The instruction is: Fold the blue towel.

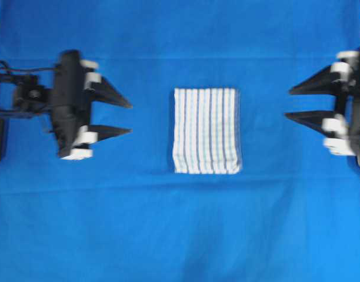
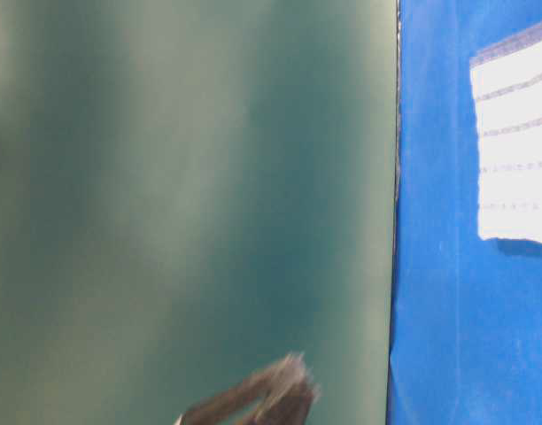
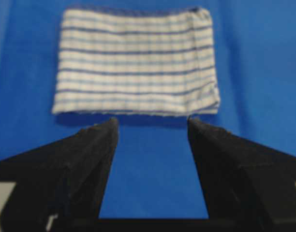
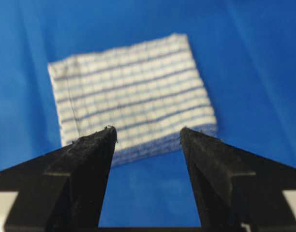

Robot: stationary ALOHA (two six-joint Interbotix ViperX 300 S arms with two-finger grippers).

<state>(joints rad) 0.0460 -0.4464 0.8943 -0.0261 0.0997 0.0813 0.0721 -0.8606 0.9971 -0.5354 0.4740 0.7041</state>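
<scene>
Blue towel [image 1: 205, 130], white w/ thin blue stripes, lies folded flat, compact rectangle, mid blue cloth.

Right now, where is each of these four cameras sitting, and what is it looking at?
Overhead: above the table, looking straight down at the folded blue towel on the blue cloth; left hand and right hand both open, apart from it.
Table-level: low, sideways; mostly green wall, a towel corner, one blurred dark arm part.
Left wrist: behind its open fingers, facing the towel.
Right wrist: likewise, from the opposite side.
Shared: the towel appears in all four.
</scene>
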